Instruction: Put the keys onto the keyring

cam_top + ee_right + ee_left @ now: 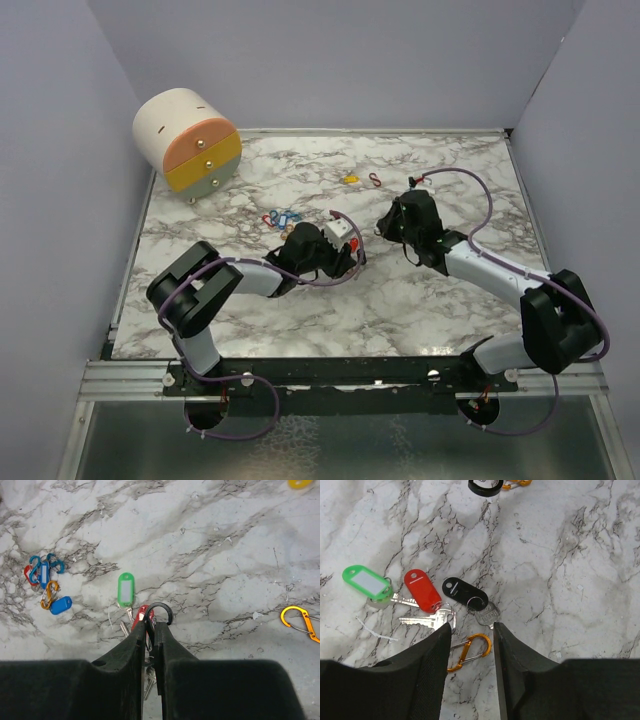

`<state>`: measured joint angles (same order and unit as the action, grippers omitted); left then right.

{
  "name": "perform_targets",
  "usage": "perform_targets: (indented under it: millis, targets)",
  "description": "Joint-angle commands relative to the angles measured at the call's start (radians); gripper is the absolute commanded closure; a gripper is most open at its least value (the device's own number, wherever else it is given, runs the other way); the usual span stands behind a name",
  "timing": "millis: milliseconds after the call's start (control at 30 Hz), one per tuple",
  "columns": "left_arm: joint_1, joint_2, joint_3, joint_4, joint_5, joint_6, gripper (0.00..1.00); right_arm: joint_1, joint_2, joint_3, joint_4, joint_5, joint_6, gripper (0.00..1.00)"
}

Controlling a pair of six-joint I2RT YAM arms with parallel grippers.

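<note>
Black keyring (159,609) pinched by right gripper (152,624), loop exposed presumably for threading, while left gripper (472,627) jaws stand spread astride orange carabiner (470,652), tagged keys (422,591) just beyond.

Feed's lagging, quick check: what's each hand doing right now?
Left hand: open, holding nothing; an orange clip lies under the gap.
Right hand: closed on the black ring.

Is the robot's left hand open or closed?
Open. The left hand has its two fingers apart, and an orange clip on the table shows in the gap between them.
</note>
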<state>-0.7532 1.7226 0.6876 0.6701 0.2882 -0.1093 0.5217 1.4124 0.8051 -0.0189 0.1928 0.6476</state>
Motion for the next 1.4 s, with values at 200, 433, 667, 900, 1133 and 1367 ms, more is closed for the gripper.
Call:
perform_targets:
  millis: [200,433,667,900,1133,1367]
  targets:
    - [-0.007,-0.059,-0.026,-0.064,-0.151,-0.070,0.42,-0.016,-0.031,-0.017,0.000,-0.013,-0.021,1.00]
    - [-0.008,-0.069,0.016,-0.123,-0.202,-0.115,0.36,-0.020,-0.039,-0.020,0.000,-0.014,-0.022,1.00]
    - [-0.019,-0.030,0.091,-0.166,-0.263,-0.147,0.41,-0.026,-0.060,-0.024,-0.006,-0.013,-0.023,0.99]
    - [-0.062,0.035,0.169,-0.235,-0.377,-0.175,0.48,-0.034,-0.073,-0.026,-0.007,-0.015,-0.025,0.99]
    - [-0.128,0.084,0.242,-0.323,-0.531,-0.190,0.54,-0.048,-0.083,-0.034,-0.004,-0.024,-0.028,1.00]
    - [-0.180,0.135,0.310,-0.383,-0.656,-0.187,0.56,-0.065,-0.106,-0.047,-0.003,-0.033,-0.030,0.99]
